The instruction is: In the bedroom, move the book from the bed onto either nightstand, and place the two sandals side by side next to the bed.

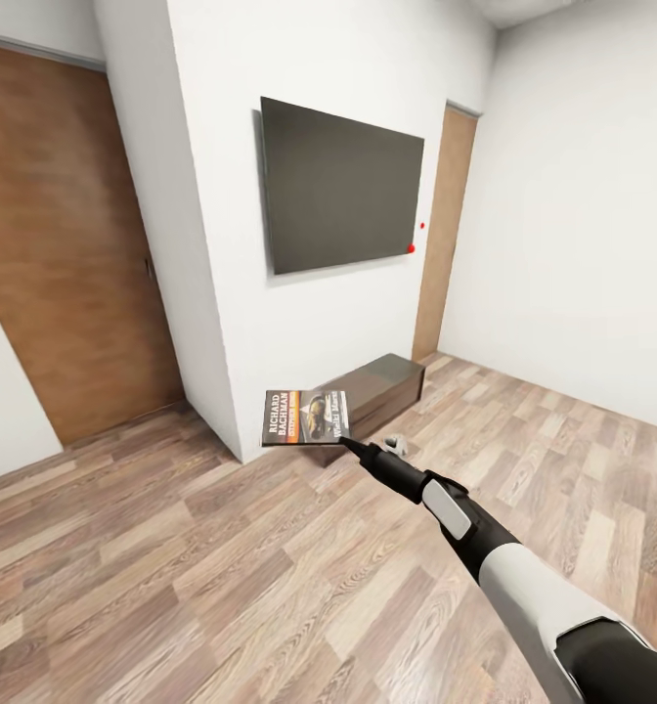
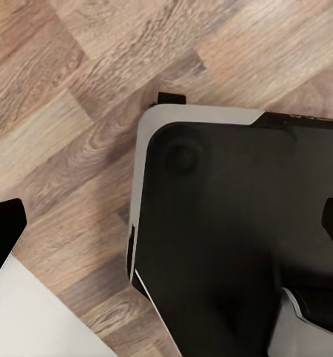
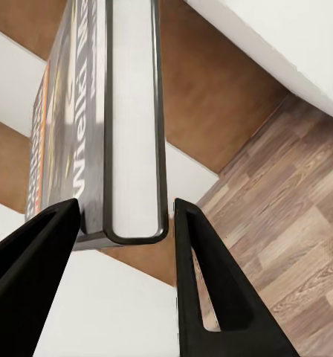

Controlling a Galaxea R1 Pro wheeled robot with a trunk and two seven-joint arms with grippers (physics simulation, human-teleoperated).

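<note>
right end effector (image 1: 344, 442) clamps book (image 1: 307, 417) by its edge, cover up | held below the TV (image 1: 340, 198), above the floor (image 1: 221, 567) | left end effector: empty

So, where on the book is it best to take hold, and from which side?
At the middle of one short edge, coming in edge-on along its flat plane. The book is thin and flat, so two fingers can span its thickness. The right tool already clamps it near one end of that edge, one finger on each cover.
</note>
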